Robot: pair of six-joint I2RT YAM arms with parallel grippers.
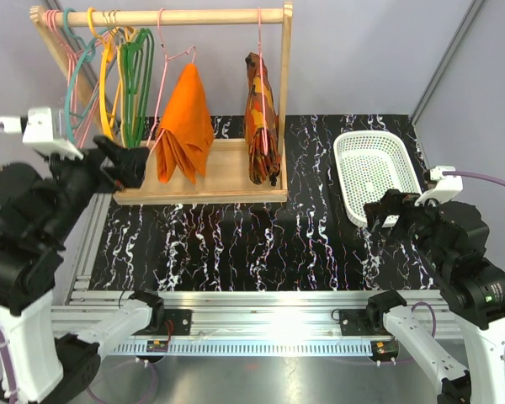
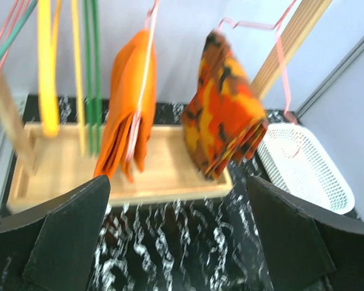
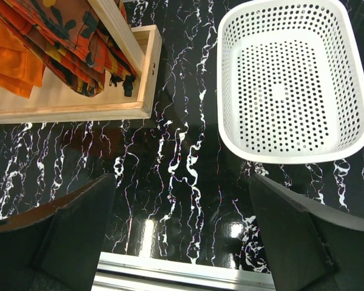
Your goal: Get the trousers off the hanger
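The bright orange trousers [image 1: 185, 126] hang folded over a thin pale pink hanger [image 1: 162, 63] on the wooden rail, above the wooden tray. They show in the left wrist view [image 2: 124, 109] with the pink wire [image 2: 147, 66] across them, and at the left edge of the right wrist view [image 3: 9, 60]. My left gripper [image 1: 128, 164] is open and empty, raised just left of the trousers [image 2: 179, 236]. My right gripper [image 1: 385, 215] is open and empty above the table by the basket [image 3: 182, 236].
A patterned orange-brown garment [image 1: 262, 122] hangs on another pink hanger to the right. Green, yellow and teal hangers [image 1: 122, 76] crowd the rail's left end. The wooden rack tray [image 1: 227, 181] stands behind. A white perforated basket [image 1: 374, 172] sits at the right.
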